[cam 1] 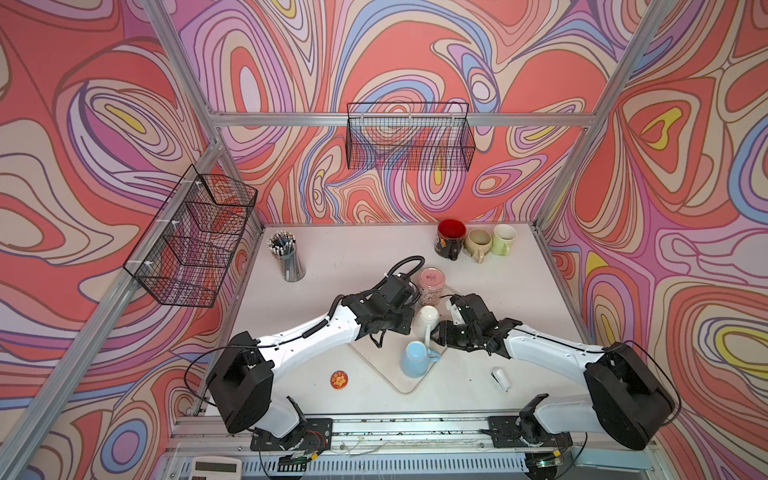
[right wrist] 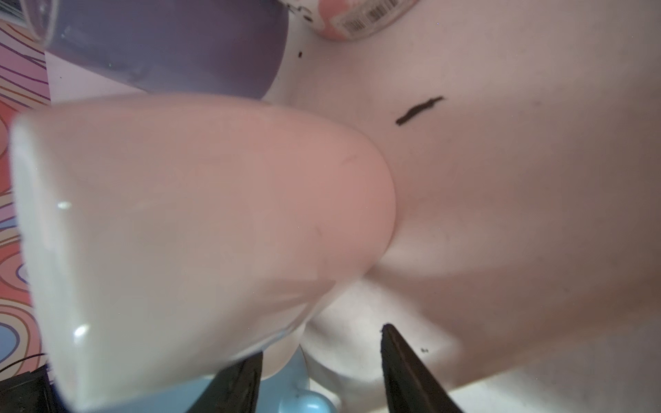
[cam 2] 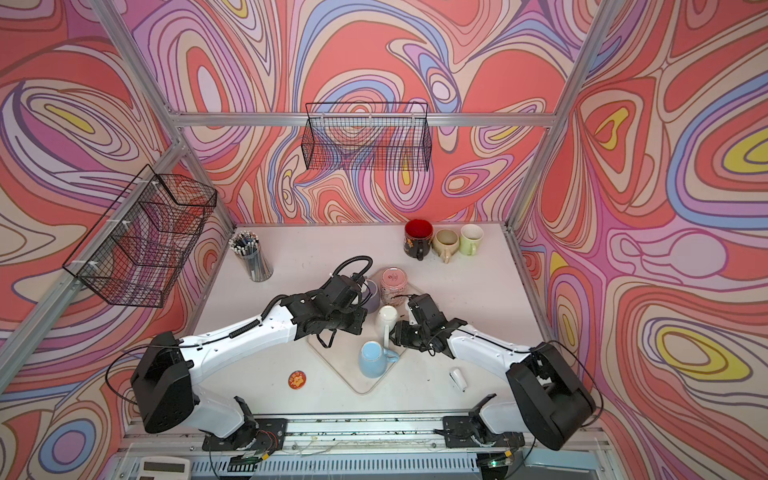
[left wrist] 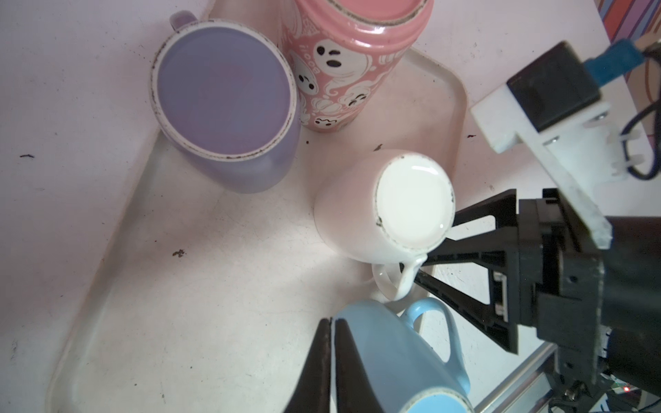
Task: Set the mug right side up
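While the white mug [cam 1: 428, 318] [cam 2: 387, 318] stands upside down on the clear tray [cam 1: 400, 383] in both top views, the right claw [cam 1: 435, 334] [cam 2: 395, 336] is just beside it, at the handle. A blue mug [cam 1: 415, 359] stands near, on the same tray.

From the left wrist camera, the white mug [left wrist: 411, 203] shows its flat bottom upward. The right claw [left wrist: 436, 248] has its jaws spread, with the handle between them; I cannot tell if they touch it. The left claw [left wrist: 332, 323] is pressed together, pinching nothing, over the tray.

From the right wrist camera, the white mug [right wrist: 179, 214] is very close and blurred, and the right claw [right wrist: 322, 343] is spread beside its wall.
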You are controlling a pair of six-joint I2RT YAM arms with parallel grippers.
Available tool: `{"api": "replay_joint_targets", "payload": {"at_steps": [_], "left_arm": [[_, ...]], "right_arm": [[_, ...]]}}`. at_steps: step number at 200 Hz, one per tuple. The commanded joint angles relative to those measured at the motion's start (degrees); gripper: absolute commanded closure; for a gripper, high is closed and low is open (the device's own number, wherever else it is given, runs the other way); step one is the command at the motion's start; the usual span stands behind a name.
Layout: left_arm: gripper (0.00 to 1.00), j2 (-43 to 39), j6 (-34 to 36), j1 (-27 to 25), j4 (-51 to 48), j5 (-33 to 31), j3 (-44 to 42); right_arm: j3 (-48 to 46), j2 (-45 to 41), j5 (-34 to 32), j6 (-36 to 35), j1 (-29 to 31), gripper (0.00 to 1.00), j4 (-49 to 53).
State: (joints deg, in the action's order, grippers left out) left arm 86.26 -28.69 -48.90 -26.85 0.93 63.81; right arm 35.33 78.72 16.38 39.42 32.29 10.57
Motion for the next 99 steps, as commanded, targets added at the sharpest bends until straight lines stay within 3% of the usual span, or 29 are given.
{"api": "replay_joint_targets", "payload": {"at_steps": [1, 61, 99], "left_arm": [[0.82, -1.70, 1.00, 0.19, -3.09, -1.34, 0.16], [0.55, -1.63, 1.33, -0.55, -3.59, 0.21, 1.41], [0.51, 0.83, 3.05, -1.79, -5.80, -1.01, 5.05]], "right_arm": [[2.14, 1.50, 0.05, 0.58, 0.23, 0.45, -3.71], [4.45, 1.92, 0.02, -1.16, 0.24, 0.45, -2.61], [2.44, -3.37, -1.89, -2.50, 0.23, 0.45, 2.03]]}}
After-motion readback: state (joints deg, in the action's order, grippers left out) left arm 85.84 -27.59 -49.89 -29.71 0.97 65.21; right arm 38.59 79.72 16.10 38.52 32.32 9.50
